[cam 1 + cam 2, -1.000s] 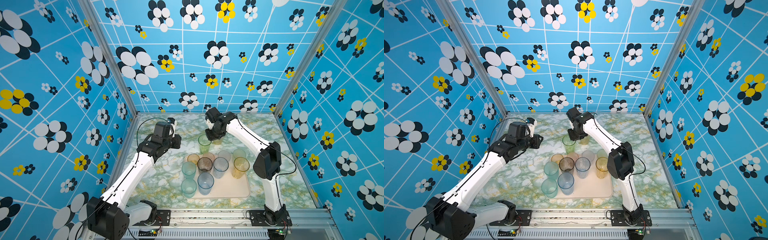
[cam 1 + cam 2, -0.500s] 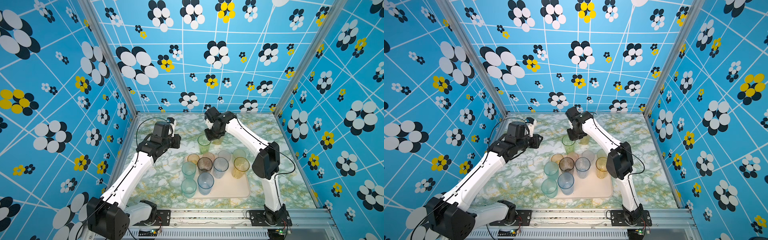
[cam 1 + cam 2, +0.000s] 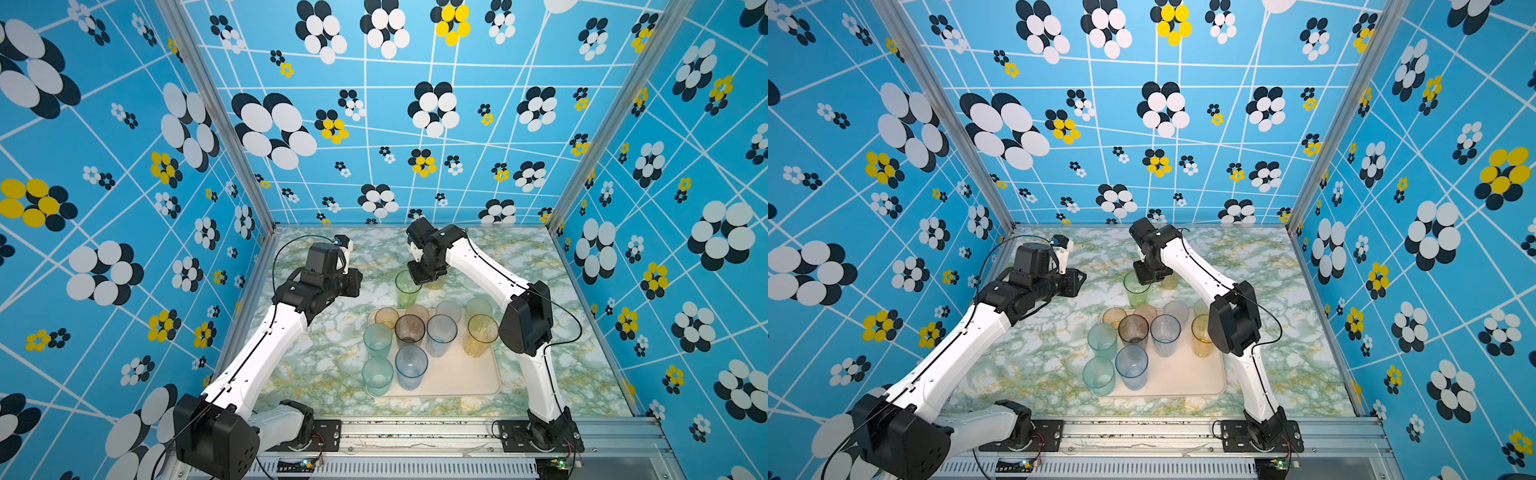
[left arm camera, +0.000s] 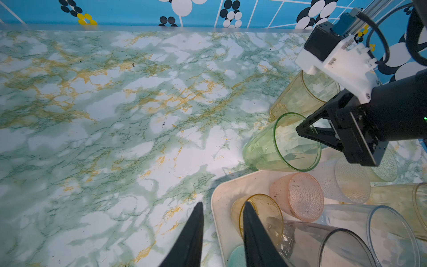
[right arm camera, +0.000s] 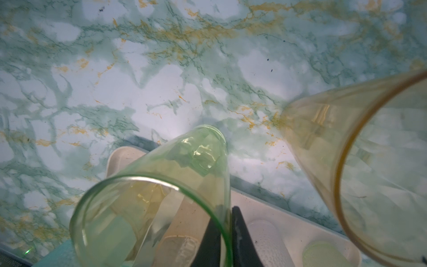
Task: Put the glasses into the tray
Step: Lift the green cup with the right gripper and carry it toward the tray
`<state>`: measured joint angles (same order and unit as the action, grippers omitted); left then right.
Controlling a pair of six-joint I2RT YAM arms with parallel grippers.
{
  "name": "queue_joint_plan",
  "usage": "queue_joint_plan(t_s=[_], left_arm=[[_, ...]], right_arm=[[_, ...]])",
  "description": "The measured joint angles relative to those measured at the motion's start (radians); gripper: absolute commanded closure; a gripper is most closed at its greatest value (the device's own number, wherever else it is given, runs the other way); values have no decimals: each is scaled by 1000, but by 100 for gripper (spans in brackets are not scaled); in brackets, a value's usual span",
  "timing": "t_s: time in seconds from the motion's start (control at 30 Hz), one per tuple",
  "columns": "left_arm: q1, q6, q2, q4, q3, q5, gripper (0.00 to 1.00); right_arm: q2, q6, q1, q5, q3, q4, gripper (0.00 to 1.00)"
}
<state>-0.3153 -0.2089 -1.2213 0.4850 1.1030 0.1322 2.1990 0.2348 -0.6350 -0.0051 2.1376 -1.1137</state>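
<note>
My right gripper is shut on the rim of a tall green glass, one finger inside it and one outside. In both top views the green glass stands on the table just beyond the far edge of the tray, under the right gripper. Several glasses stand in the tray, among them a blue one and a grey one. A tall amber glass stands on the table behind the green one. My left gripper is open and holds nothing, by the tray's far left corner.
The marble-patterned table is closed in by blue flowered walls at the back and both sides. The right arm's elbow hangs over the tray's right edge. An aluminium rail with both arm bases runs along the front.
The right gripper's jaws have closed onto the green glass's rim. The glass and both arms have hardly moved.
</note>
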Motion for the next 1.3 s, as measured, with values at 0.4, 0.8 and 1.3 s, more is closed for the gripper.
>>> queue_joint_plan(t_s=[0.4,0.8,1.3], left_arm=[[0,0,0,1,0,-1,74],[0,-1,16,0,-8,-24,73],[0,-1,38,16,-10,-39,72]], right_arm=[[-11,1,-6,26,-21,18,96],[-212,0,-6,36,-154,151,97],[-849,-129,-6,-38,-487,203,97]])
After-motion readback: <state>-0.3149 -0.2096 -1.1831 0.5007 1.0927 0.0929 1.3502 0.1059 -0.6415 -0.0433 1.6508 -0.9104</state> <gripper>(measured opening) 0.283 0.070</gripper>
